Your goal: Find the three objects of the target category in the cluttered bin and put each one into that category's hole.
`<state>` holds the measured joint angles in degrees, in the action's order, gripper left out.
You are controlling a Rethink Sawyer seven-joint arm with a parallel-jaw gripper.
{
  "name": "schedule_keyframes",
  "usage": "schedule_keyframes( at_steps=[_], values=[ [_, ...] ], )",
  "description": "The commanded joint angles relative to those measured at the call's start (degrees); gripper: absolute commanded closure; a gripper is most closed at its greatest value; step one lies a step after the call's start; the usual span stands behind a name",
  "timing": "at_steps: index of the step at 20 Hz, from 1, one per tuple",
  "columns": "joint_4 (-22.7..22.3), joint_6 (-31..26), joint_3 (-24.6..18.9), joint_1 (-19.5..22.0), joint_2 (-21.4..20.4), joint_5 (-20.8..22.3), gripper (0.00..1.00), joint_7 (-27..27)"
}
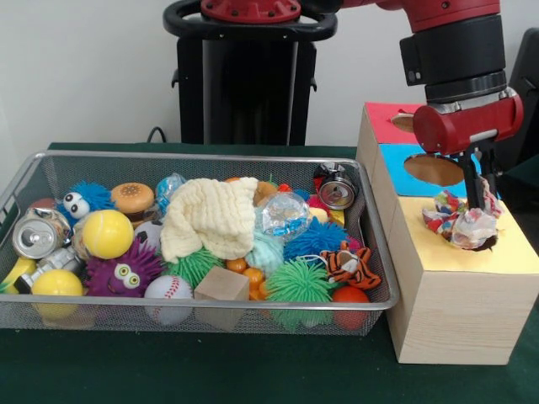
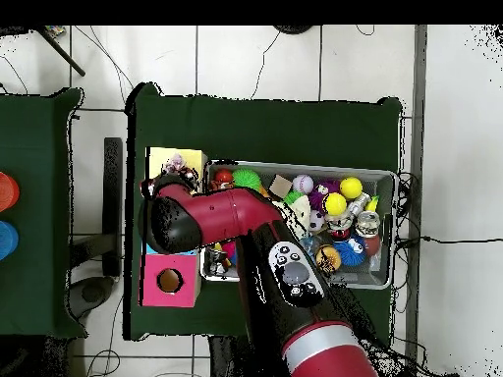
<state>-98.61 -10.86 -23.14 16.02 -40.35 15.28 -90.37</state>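
Observation:
The wire mesh bin (image 1: 202,156) lies on the green table, full of toys; it also shows in the overhead view (image 2: 391,178). One crumpled, colourful plastic bag sits at the hole of the yellow section (image 1: 514,252) of the wooden box, right of the bin. My gripper (image 1: 477,202) stands tilted above it, fingers close together on the bag's top. In the overhead view the bag (image 2: 178,163) lies on the yellow section and the arm hides the gripper.
The box also has a blue section with a hole (image 1: 434,169) and a red section (image 1: 389,123). In the bin lie a cream waffle cloth (image 1: 210,219), a clear crinkly ball (image 1: 285,215), two cans (image 1: 40,232), a baseball (image 1: 168,288) and a wooden block (image 1: 221,284).

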Motion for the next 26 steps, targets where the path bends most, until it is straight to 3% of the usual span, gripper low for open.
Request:
schedule_keyframes(
  at_steps=[1, 10, 26],
  values=[
    [-0.5, -7.5, 1.7, 1.3, 1.6, -1.2, 1.0, -5.7],
    [2.7, -10.0, 10.2, -3.0, 2.6, -1.5, 1.0, -8.4],
    [2.9, -9.1, 10.7, -3.8, 3.1, -2.8, 1.0, -7.0]
  ],
)
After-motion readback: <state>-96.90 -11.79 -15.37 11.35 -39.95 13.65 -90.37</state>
